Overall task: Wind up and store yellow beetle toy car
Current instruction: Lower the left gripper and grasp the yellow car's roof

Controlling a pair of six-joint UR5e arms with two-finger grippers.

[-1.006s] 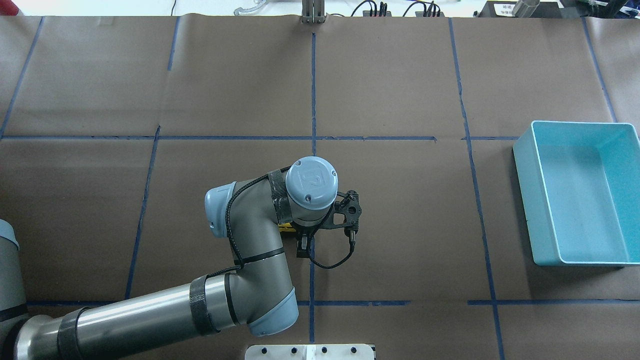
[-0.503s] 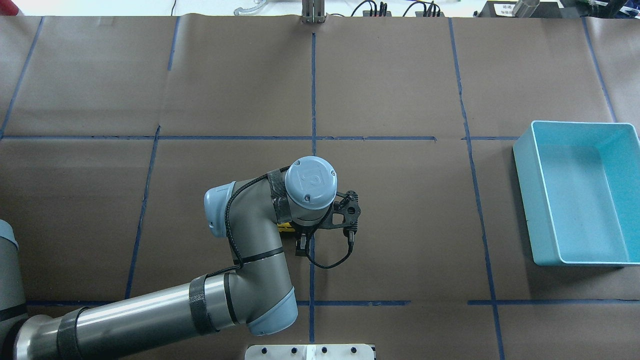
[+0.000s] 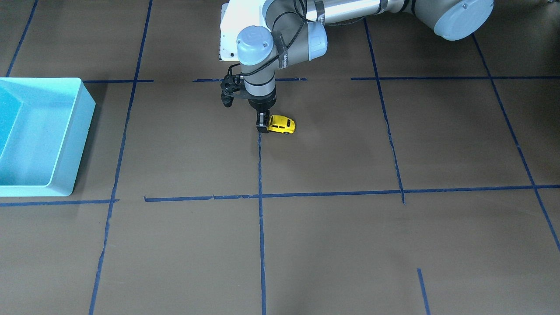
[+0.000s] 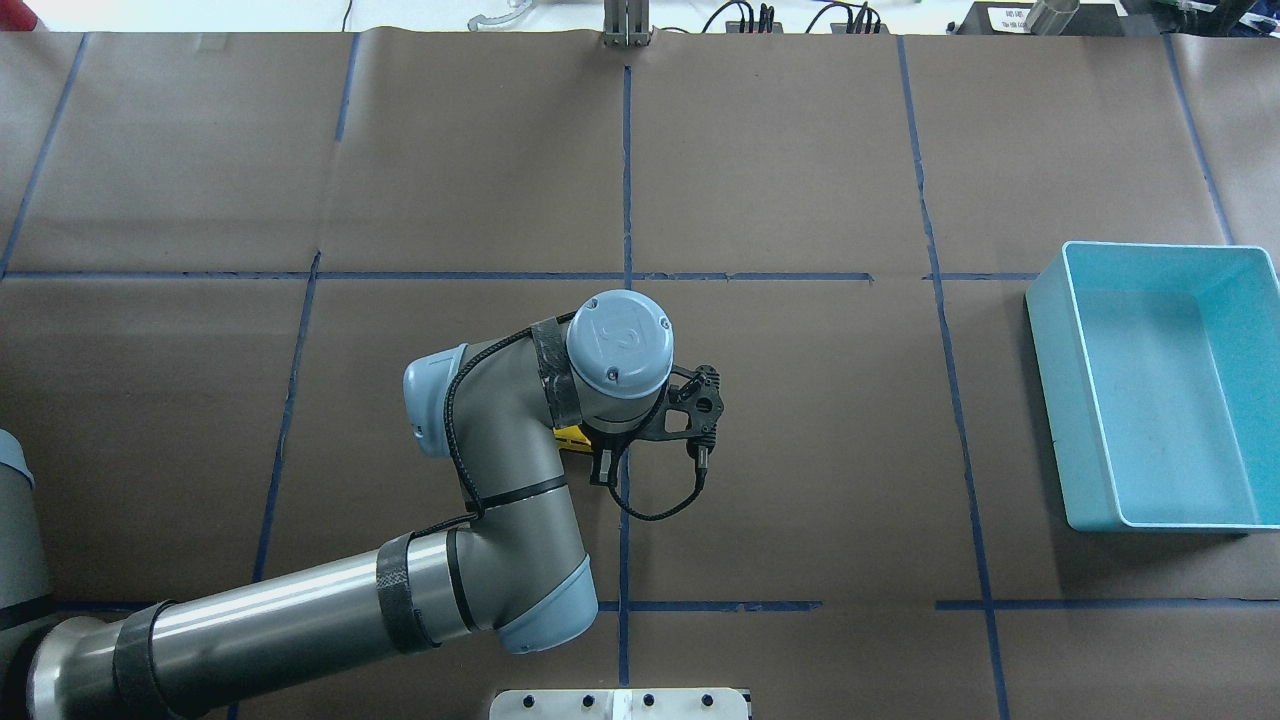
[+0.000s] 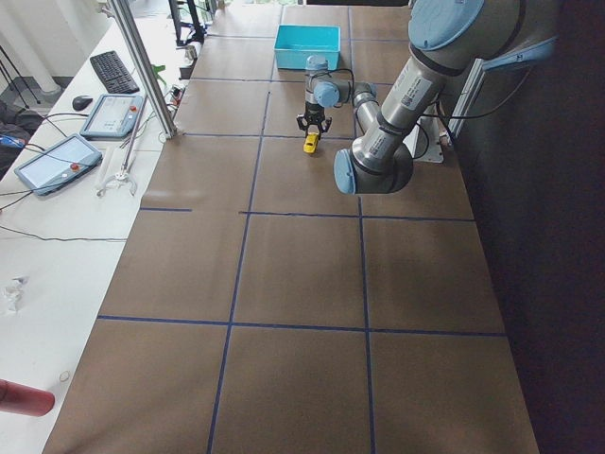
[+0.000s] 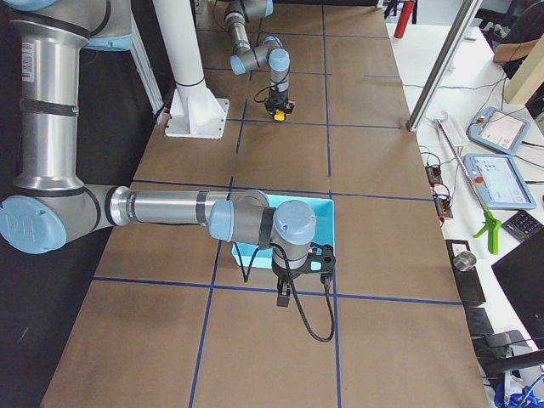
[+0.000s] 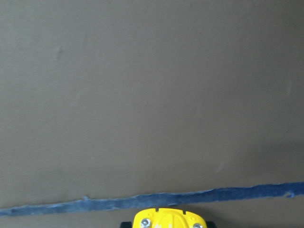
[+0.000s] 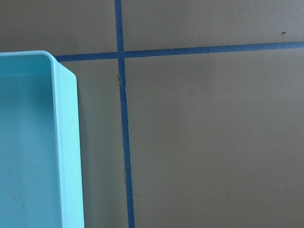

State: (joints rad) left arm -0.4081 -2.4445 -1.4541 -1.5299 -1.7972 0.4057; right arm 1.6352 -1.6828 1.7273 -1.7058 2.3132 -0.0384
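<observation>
Yellow beetle toy car (image 3: 282, 125) sits low at table (image 3: 350, 153) centre, just right of the vertical blue tape line (image 3: 260, 166) in the front-facing view. Whether the wheels touch the paper, cannot tell. The left gripper (image 3: 262, 125) is at its left end in that view, fingers narrow and apparently pinched on that end. The overhead view shows only a yellow sliver (image 4: 572, 438) of it under the wrist. The left wrist view has a yellow patch (image 7: 168, 219) with two screw-like dots at bottom centre, just below the tape; cannot tell which face of the car that is.

Why held so, as a judgement: an end grip this low would let the arm drag the car along the table to load the spring, so this reads as the wind-up step. Storing is not yet done. The light blue bin (image 4: 1045, 380) is well apart, at the right edge of the overhead frame, and nothing shows inside it.

Left arm pose: enters from the lower left of the overhead frame, forearm runs up and right, elbow bent. The last wrist link is vertical and the tool points straight down. A black camera mount and cable loop hang off the wrist's right side in that view.

The right gripper (image 6: 283, 297) shows only in the right-side view, past the bin's near wall, pointing down over bare paper; whether it is wide or narrow, cannot tell. Its wrist view shows the bin's corner at left and tape lines. It looks parked clear of the action, near the bin.
</observation>
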